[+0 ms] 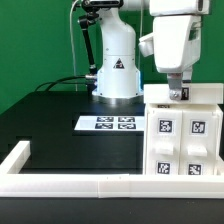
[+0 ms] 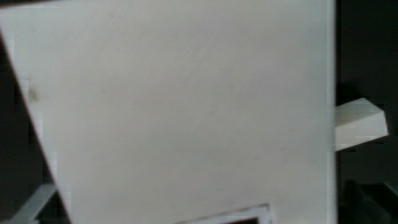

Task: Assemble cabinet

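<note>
One cabinet [image 1: 184, 128], white, boxy, standing at the exterior view's right on the black table [image 1: 60, 120], front face toward camera with four black-and-white square tags visible; top panel slightly wider than the body below. Wrist view almost filled by a plain white cabinet panel [image 2: 178, 110], tilted in frame, with a second white edge showing just beside it against dark background. Gripper [image 1: 177, 94] down at the cabinet's top panel, fingertips at or touching its upper surface near the front; open, fingers small and partly hidden. Marker board [image 1: 108, 123] flat on table, well apart from cabinet, toward the arm's white base [image 1: 117, 75]. White border rail [image 1: 60, 183] along near edge, touching the cabinet's foot at the exterior view's right
</note>
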`<state>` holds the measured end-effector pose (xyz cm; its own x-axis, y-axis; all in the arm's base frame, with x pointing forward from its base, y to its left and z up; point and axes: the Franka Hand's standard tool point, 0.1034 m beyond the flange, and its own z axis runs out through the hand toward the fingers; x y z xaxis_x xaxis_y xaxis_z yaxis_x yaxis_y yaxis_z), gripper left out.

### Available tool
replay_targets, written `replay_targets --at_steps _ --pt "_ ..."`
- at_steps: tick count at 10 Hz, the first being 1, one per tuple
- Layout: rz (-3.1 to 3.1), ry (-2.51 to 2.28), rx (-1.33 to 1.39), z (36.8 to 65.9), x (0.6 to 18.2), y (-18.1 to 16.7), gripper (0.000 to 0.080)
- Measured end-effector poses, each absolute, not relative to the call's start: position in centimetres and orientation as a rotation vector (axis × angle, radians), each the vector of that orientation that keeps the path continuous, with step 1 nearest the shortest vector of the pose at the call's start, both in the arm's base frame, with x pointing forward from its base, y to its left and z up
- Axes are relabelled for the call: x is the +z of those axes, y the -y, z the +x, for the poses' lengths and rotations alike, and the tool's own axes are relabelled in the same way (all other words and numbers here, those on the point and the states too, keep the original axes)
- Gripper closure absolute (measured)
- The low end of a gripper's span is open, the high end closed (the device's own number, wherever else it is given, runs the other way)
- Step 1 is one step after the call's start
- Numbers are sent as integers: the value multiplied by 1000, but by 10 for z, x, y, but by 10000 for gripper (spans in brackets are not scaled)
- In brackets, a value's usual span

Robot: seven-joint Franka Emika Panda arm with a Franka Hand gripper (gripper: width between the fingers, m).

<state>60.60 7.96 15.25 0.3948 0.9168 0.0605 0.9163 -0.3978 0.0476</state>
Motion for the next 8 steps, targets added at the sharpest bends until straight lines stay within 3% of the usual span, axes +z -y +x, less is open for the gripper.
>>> replay_targets --at_steps 3,8 --pt "2701 -1595 120 606 152 -79 245" --pt "3073 -725 183 601 150 -80 245"
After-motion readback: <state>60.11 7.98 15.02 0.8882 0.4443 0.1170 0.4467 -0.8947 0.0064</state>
